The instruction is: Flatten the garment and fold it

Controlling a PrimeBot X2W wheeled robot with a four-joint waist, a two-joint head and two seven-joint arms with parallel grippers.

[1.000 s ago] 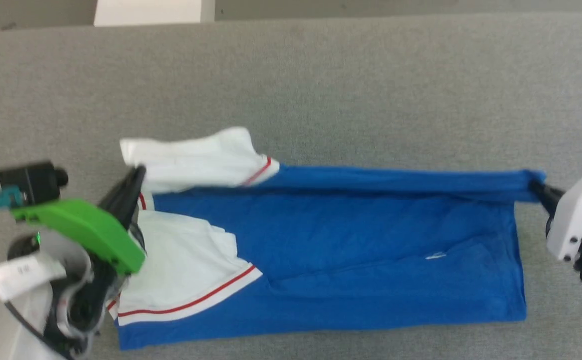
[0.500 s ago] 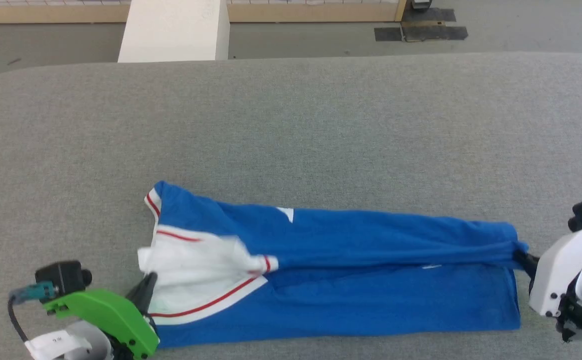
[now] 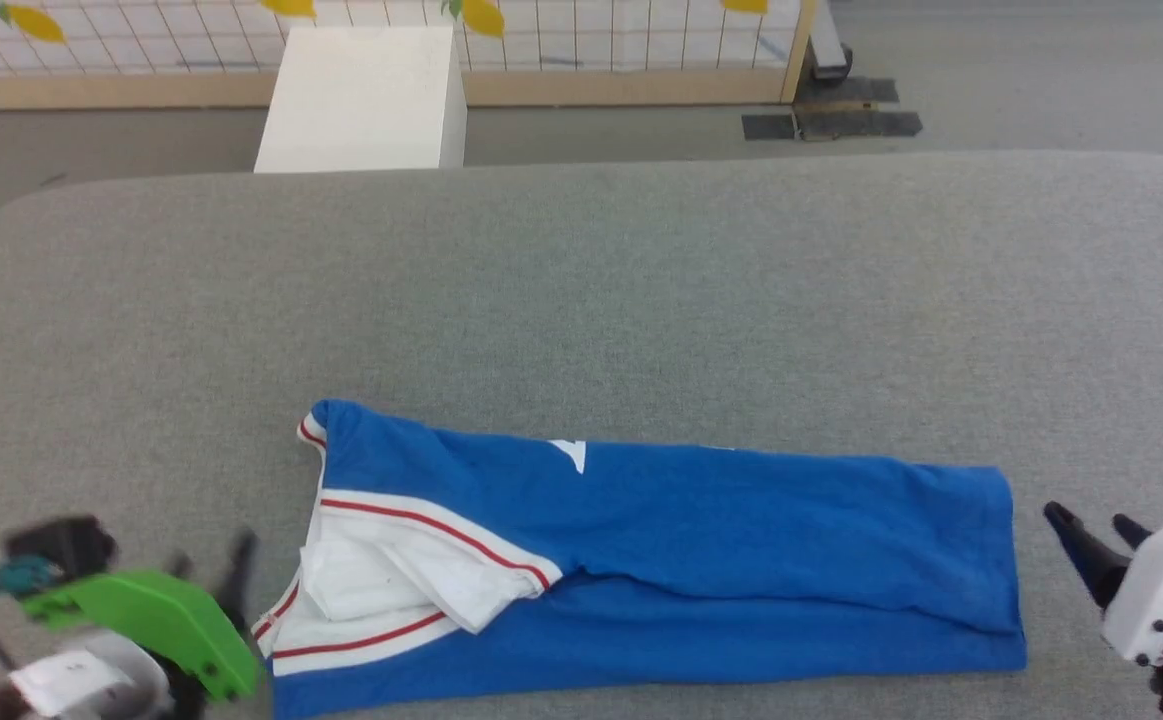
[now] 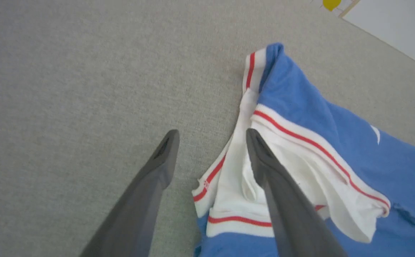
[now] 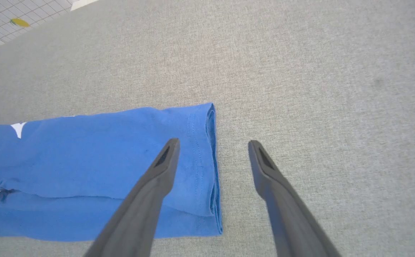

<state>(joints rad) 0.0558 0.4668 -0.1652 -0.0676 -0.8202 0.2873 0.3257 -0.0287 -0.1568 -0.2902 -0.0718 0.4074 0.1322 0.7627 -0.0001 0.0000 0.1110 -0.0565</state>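
Observation:
The royal-blue garment (image 3: 701, 540) lies folded lengthwise on the grey table (image 3: 581, 300), its white red-striped sleeves (image 3: 391, 590) bunched at the left end. My left gripper (image 3: 211, 565) stands open just left of the sleeves, motion-blurred and holding nothing. In the left wrist view the gripper (image 4: 211, 137) hovers over the collar edge of the garment (image 4: 300, 107). My right gripper (image 3: 1091, 520) is open just right of the hem, apart from it. In the right wrist view the gripper (image 5: 213, 144) straddles the hem edge of the garment (image 5: 86, 153) from above.
Beyond the table's far edge stand a white box (image 3: 361, 100) and a wire-grid fence (image 3: 591, 40) with yellow leaves. Dark mats (image 3: 821, 122) lie on the floor. Bare grey table spreads behind the garment.
Both grippers have let go of the garment's top layer and opened. That layer now lies flat on the lower one. The camera has tilted up, showing more of the room.

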